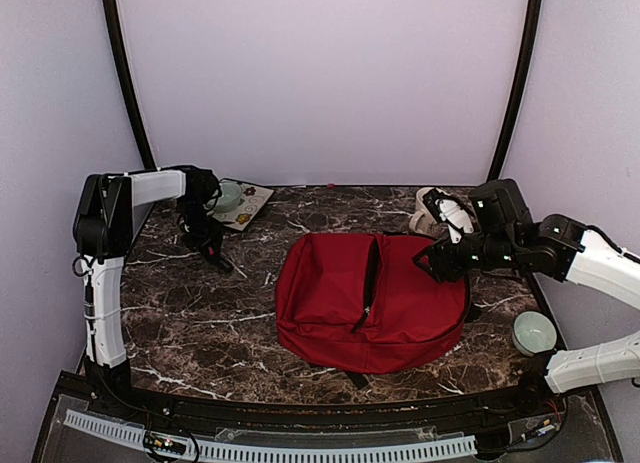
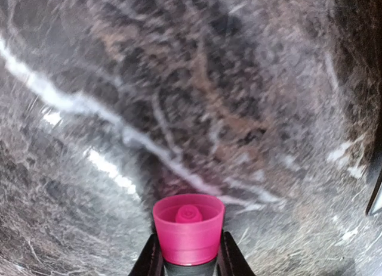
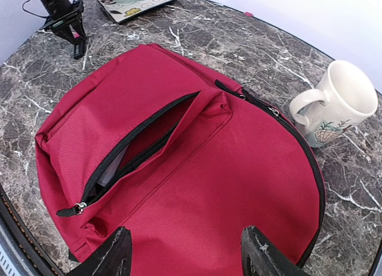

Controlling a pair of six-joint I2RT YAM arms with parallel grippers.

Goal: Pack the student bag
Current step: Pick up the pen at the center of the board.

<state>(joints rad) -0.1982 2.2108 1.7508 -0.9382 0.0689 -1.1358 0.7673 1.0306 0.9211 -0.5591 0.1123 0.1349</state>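
Left wrist view: left gripper (image 2: 188,239) clamps pink-capped marker (image 2: 188,227), ten o'clock of soft red fabric backpack (image 1: 330,303); right gripper (image 3: 188,252) open; packing apparently barely begun.

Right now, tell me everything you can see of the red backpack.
The backpack is soft red fabric, lying flat on the marble table, front up. Its front pocket zip is open, showing grey inside; a dark main zip runs round the edge. The right gripper hangs open over one edge; contact unclear.
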